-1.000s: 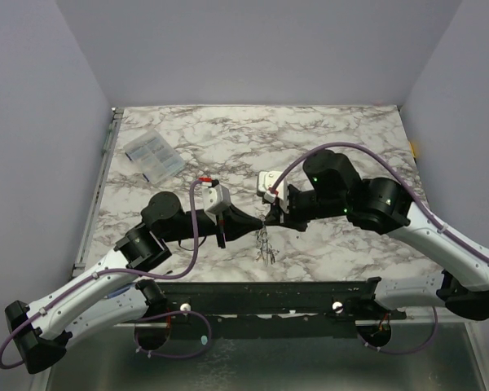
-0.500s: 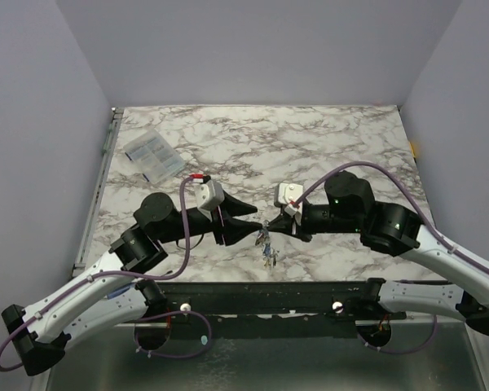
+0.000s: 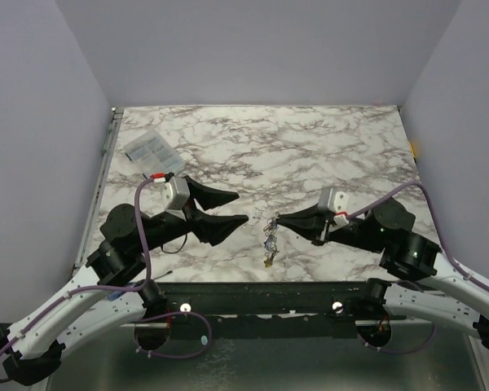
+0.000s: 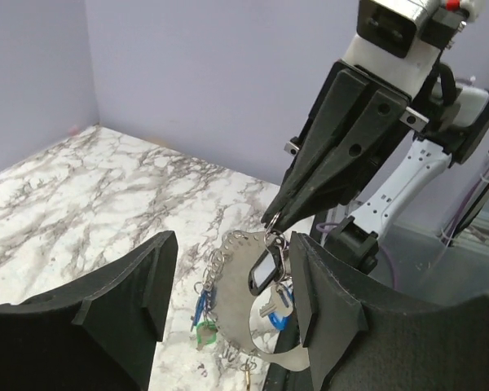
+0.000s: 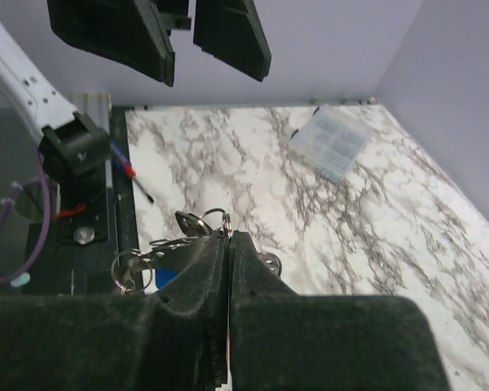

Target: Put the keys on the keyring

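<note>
My right gripper [image 3: 279, 218] is shut on a small keyring [image 5: 226, 218] at the top of a hanging bunch [image 3: 269, 241]. The bunch is a curved, holed metal plate [image 4: 236, 281] carrying rings, a black tag [image 4: 266, 269] and the keys. A green-headed key [image 4: 205, 332] and a blue-headed key [image 4: 281, 318] dangle from the plate. A yellowish key [image 3: 267, 262] hangs lowest, well above the marble. My left gripper [image 3: 240, 207] is open to the left of the bunch and touches nothing. In its wrist view the bunch hangs between its fingers [image 4: 134, 297].
A clear plastic compartment box lies at the back left of the marble table [image 3: 326, 155], also seen from the right wrist. A red-tipped tool [image 5: 130, 173] lies on the dark rail at the table's near edge.
My left gripper has opened, let go of the bunch and drawn back to the left. My right gripper has carried the hanging bunch slightly right and up.
</note>
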Controlling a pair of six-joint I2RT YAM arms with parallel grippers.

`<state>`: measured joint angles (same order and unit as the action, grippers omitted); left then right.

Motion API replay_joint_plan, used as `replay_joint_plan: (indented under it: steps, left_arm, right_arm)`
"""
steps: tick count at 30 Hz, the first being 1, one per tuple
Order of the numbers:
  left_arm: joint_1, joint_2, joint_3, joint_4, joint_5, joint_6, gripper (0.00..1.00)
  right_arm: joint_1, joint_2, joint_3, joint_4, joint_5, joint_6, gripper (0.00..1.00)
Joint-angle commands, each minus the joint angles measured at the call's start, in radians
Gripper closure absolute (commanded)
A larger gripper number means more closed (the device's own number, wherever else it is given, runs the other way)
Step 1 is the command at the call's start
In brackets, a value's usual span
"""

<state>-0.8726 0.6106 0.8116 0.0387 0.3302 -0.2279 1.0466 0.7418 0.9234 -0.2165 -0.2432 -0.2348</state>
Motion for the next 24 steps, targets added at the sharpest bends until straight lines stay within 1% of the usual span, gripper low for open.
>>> replay_joint_plan:
  steps: [1,3,5,7,9,14,17,24]
  left_arm:
    - [-0.001,-0.003,0.024,-0.029,-0.085,-0.082,0.37]
    - [-0.002,0.001,0.029,-0.028,-0.108,-0.103,0.37]
    - [-0.002,0.009,0.038,-0.028,-0.129,-0.128,0.36]
    - [-0.002,0.023,0.051,-0.029,-0.125,-0.152,0.36]
    - [0.000,0.043,0.069,-0.031,-0.111,-0.182,0.36]
    - [-0.002,0.052,0.086,-0.037,-0.068,-0.224,0.36]
    - [-0.002,0.062,0.098,-0.037,-0.006,-0.249,0.38]
    - [-0.002,0.127,0.159,-0.037,0.181,-0.292,0.45]
  right_arm:
    - [0.006,-0.101,-0.174,0.470,0.092,0.174,0.99]
    - [0.006,-0.120,-0.264,0.666,0.104,0.274,0.99]
    - [0.006,-0.108,-0.325,0.859,0.078,0.368,0.99]
    - [0.007,-0.081,-0.365,0.986,0.034,0.430,0.99]
    - [0.006,-0.063,-0.390,1.068,0.007,0.466,0.99]
    - [0.006,-0.048,-0.369,1.039,-0.031,0.485,0.99]
    - [0.006,-0.066,-0.366,1.013,-0.033,0.489,0.99]
    - [0.005,-0.075,-0.293,0.803,-0.090,0.415,0.99]
